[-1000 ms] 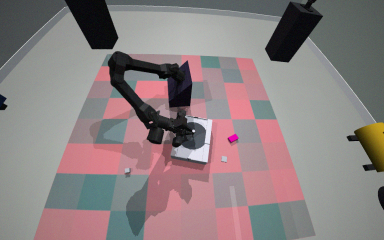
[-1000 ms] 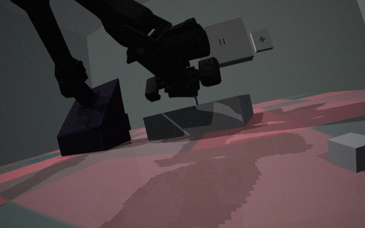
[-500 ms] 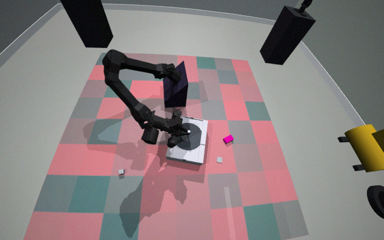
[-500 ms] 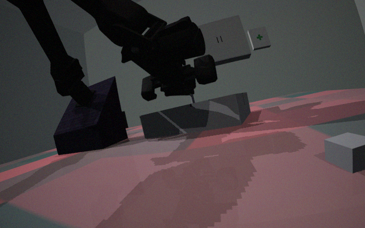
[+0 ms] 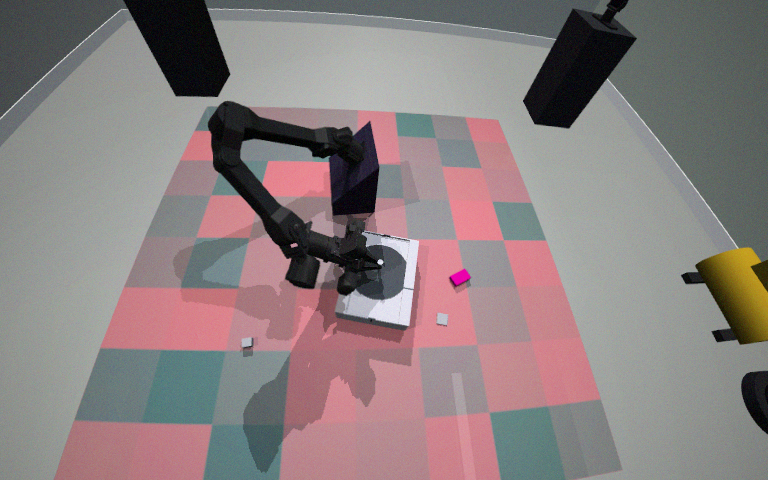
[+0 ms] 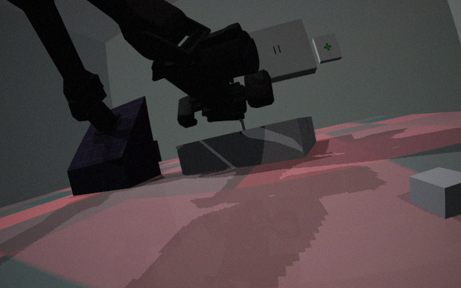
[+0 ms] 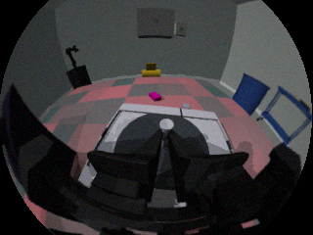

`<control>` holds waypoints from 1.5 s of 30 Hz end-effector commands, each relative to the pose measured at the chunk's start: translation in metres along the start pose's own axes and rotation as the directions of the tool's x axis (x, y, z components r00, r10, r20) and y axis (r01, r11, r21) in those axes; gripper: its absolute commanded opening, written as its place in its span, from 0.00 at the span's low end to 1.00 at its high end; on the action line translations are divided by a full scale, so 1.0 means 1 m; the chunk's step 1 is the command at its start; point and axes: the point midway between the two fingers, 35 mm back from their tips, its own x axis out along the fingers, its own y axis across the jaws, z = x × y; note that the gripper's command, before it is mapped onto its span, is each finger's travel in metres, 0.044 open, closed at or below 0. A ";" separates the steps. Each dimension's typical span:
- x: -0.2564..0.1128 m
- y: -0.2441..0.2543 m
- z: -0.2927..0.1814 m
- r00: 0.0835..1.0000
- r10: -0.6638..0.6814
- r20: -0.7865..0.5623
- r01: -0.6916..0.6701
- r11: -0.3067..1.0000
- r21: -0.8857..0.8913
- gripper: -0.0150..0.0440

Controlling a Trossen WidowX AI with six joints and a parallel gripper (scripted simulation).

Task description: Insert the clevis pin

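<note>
Top view: pale round pin head [image 5: 380,262] [image 7: 166,124] (tiny) above dark disc [image 5: 390,285] [image 7: 132,134].

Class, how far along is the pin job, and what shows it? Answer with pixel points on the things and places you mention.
Done: the gripper [image 5: 378,263] [image 7: 164,132] is shut on the pin [image 5: 380,262] [image 6: 242,124] [image 7: 166,124], over the disc [image 5: 390,283] [image 7: 129,134].
In hand: its shank points down at the tray [image 5: 370,308] [image 6: 217,156] [image 7: 113,127]; whether it has entered the holes is unclear.
Left: seating the head on the disc, opening, withdrawing.
</note>
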 end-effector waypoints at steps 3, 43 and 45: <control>-0.001 -0.001 -0.001 1.000 0.006 -0.001 -0.006 1.000 0.012 0.25; 0.001 -0.001 0.000 1.000 -0.006 -0.024 0.005 1.000 -0.014 0.25; 0.001 -0.001 0.000 1.000 -0.005 -0.016 0.005 1.000 -0.014 0.25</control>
